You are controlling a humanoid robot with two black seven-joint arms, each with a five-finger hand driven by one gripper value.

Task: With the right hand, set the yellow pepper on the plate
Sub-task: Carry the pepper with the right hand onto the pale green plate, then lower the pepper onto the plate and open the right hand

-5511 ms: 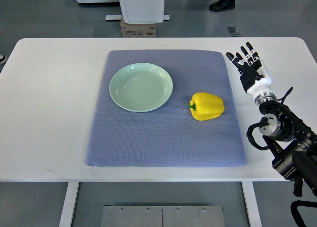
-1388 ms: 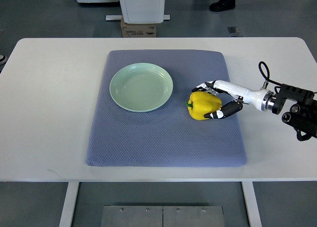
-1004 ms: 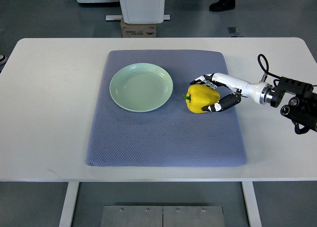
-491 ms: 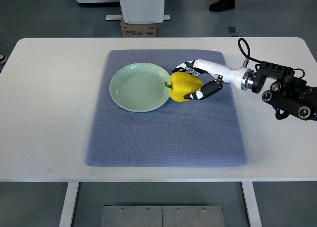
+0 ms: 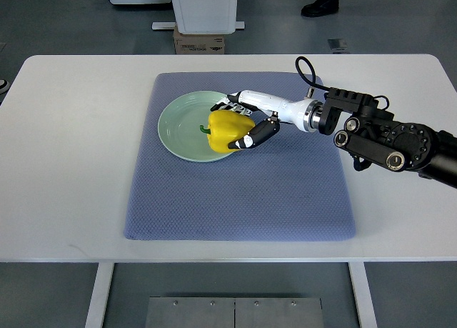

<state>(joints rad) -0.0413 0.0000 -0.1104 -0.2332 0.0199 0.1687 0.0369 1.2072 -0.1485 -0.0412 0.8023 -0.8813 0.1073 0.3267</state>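
Observation:
The yellow pepper is held over the right part of the pale green plate, its green stem pointing left. My right hand is shut on the pepper, fingers wrapped over its top and thumb under its near side. The white forearm and black arm reach in from the right edge. Whether the pepper touches the plate cannot be told. The left arm is out of view.
The plate lies on a blue-grey mat on a white table. Beyond the table's far edge stand a white pedestal and a cardboard box; a person's shoe shows at the top.
My right hand closed on the pepper at the mat's right side, lifted it and carried it left; it now hangs over the plate's right part.

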